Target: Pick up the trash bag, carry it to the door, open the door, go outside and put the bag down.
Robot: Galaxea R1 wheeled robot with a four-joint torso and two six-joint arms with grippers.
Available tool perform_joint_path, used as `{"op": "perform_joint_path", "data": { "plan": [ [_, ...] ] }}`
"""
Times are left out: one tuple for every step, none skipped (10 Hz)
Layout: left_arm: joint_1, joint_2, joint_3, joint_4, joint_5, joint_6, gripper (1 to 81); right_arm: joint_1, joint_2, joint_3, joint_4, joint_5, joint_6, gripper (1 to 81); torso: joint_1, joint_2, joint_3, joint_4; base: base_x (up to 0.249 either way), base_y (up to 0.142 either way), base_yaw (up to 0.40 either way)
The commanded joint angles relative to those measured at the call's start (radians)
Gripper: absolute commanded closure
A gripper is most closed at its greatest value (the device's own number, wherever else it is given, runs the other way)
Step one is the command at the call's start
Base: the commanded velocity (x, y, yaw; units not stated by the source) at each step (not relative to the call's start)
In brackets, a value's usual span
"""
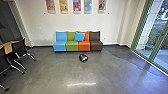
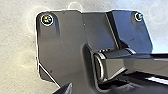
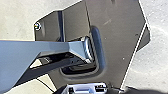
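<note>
Where the floor [image 1: 50, 72] runs back toward its far edge, the trash bag [image 1: 83, 57], judged so from its small, dark, rounded form with a pale patch, rests in front of the sofa [image 1: 72, 46], near it but not touching. A blue cushion [image 1: 79, 36] sits tilted against the green and orange backs. Behind stands the wall [image 1: 75, 22], along the floor's far edge. Green-framed glazing [image 1: 156, 47] bounds the right edge; which part is the door, I cannot tell. Chairs [image 1: 20, 48] occupy the left edge. With the bag lying well apart from me, neither my left tool nor my right tool has hold of it; whether each is released or clenched, I cannot tell. Principal hazards, as judged: (a) the bag's neck is indistinct, so a grip on loose film could slip or tear it; (b) driving too far before reaching down could push the bag against the sofa; (c) a bag swinging in my grasp could snag on the green frame during the passage outside.
</note>
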Motion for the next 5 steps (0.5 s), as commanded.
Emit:
{"op": "perform_joint_path", "data": {
  "plan": [
    [-0.030, -0.001, 0.001, 0.004, 0.056, 0.004, 1.0, 0.018, -0.003, 0.007, -0.004, -0.056, -0.009, 1.0, 0.000, 0.000, 0.000, 0.000, 0.126, 0.000, 0.000],
    [-0.030, -0.001, 0.001, 0.004, 0.056, 0.004, 1.0, 0.018, -0.003, 0.007, -0.004, -0.056, -0.009, 1.0, 0.000, 0.000, 0.000, 0.000, 0.127, 0.000, 0.000],
    [-0.030, -0.001, 0.001, 0.004, 0.056, 0.004, 1.0, 0.018, -0.003, 0.007, -0.002, -0.056, -0.009, 1.0, 0.000, 0.000, 0.000, 0.000, 0.127, 0.000, 0.000],
    [-0.030, -0.001, 0.001, 0.004, 0.056, 0.004, 1.0, 0.017, -0.003, 0.009, -0.004, -0.055, -0.009, 1.0, 0.000, 0.000, 0.000, 0.000, 0.127, 0.000, 0.000],
    [-0.031, 0.000, 0.001, 0.004, 0.056, 0.004, 1.0, 0.016, -0.003, 0.009, -0.004, -0.055, -0.009, 1.0, 0.000, 0.000, 0.000, 0.000, 0.132, 0.000, 0.000]
  ]
}}
